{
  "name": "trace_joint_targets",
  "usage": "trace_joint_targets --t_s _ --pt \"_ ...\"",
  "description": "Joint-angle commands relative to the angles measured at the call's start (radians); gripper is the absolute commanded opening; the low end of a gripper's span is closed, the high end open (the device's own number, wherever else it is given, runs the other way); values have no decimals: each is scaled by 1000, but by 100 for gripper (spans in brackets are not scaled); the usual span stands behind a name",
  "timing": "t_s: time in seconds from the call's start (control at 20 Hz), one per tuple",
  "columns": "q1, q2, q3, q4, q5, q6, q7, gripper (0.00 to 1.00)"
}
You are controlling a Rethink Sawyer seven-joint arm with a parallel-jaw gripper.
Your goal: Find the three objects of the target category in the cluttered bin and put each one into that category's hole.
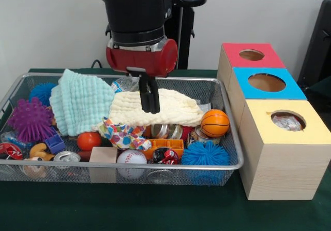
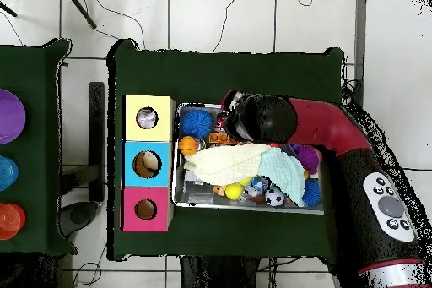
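From the front, the wire basket (image 1: 230,138) sits on the green table, full of toys and cloths. I will use it as the marker for where things are. The red and black arm comes down over the middle of the basket. Its gripper (image 1: 149,108) hangs just over the cream towel (image 1: 155,112). The two black fingers look pressed close together, with nothing between them. The mint towel (image 1: 80,101) lies in the left part of the basket, beside the cream towel. A dotted cloth (image 1: 121,134) peeks out from under the front edge of the cream towel, near the middle of the basket. An orange basketball (image 1: 214,123) rests at the basket's right end. A baseball (image 1: 131,159) and a blue spiky ball (image 1: 205,153) lie along its front wall. A purple spiky ball (image 1: 30,119) is at its left end. Three wooden boxes stand in a row just right of the basket. The yellow box's hole (image 1: 287,120) is closest to the camera, and something white and crumpled shows inside it.

From above, the basket (image 2: 180,203) lies just right of the box row. The yellow box's hole (image 2: 147,117) is by the basket's upper left corner and has something pale in it. The arm hides the gripper here. The cream towel (image 2: 226,163) spreads across the basket's middle.
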Motion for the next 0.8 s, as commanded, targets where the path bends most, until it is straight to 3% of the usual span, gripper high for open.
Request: trace_joint_targets --t_s 0.05,0.3,0.35,0.8 --pt "-42 51 114 56 -91 3 -301 0" --pt "-47 53 136 55 -118 8 -270 0" --pt "-50 54 142 54 -125 12 -266 100" --pt "-60 47 153 35 -178 33 -300 100"
